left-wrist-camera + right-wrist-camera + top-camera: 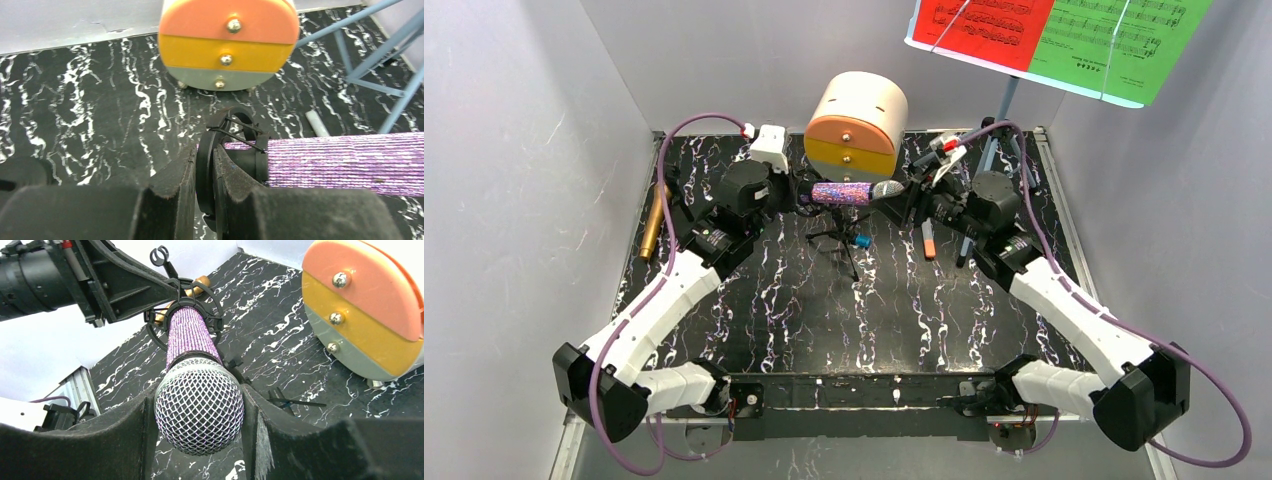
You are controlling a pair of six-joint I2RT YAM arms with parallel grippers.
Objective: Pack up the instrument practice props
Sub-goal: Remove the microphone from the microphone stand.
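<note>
Gold microphone (pixel 654 222) lies along the left edge of the table (pixel 894 310), well apart from your arms. Your left arm stretches toward the far edge, wrist turned inward. The left gripper (pixel 205 172) is pinched on the black mount ring (pixel 216 121) at the tail of the purple microphone (pixel 849 192). That microphone hangs level before the drawer cabinet (pixel 856 125), and a small black tripod (pixel 836 240) stands just on its near side. Your right arm mirrors the left, right gripper (pixel 199 412) clamped around the silver head (pixel 199 395).

Glittery purple microphone (pixel 196 385), silvery metal mesh head.
</note>
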